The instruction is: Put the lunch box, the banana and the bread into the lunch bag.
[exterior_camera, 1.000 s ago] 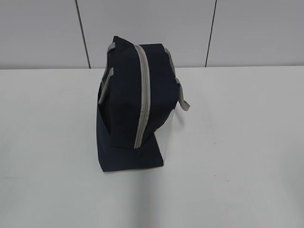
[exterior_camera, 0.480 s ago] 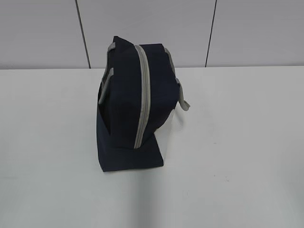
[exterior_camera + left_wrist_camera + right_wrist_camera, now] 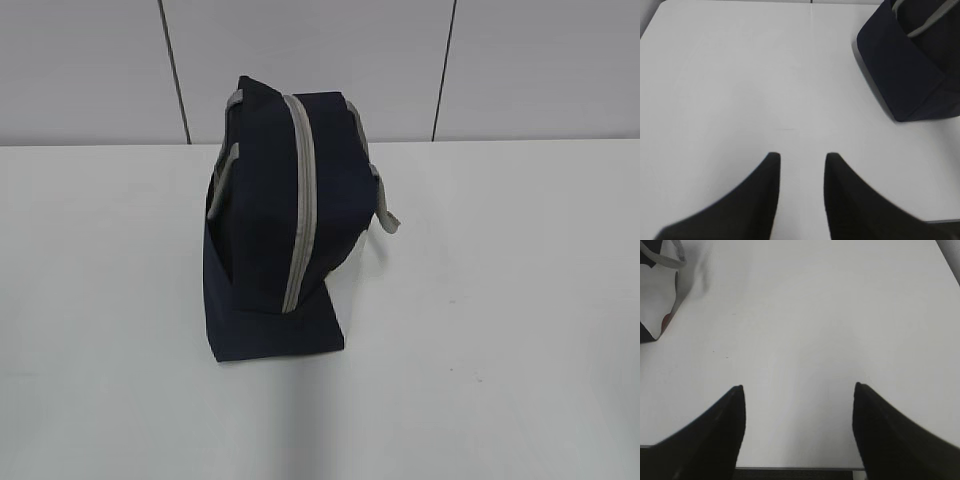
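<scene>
Bag (image 3: 275, 225) upright on worktop (image 3: 500, 300), zipper (image 3: 298, 200) closed. Left end effector (image 3: 801, 159) narrowly parted, right end effector (image 3: 799, 390) spread wide; both empty.

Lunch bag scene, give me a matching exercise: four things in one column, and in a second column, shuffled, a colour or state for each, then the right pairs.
Things:
1. lunch bag body
2. zipper
3. left gripper
4. right gripper

Colours or states:
A. fingers wide apart, holding nothing
B. navy blue
C. fingers a narrow gap apart, holding nothing
D. grey, running closed down the bag

Pairs: 1-B, 2-D, 3-C, 4-A
</scene>
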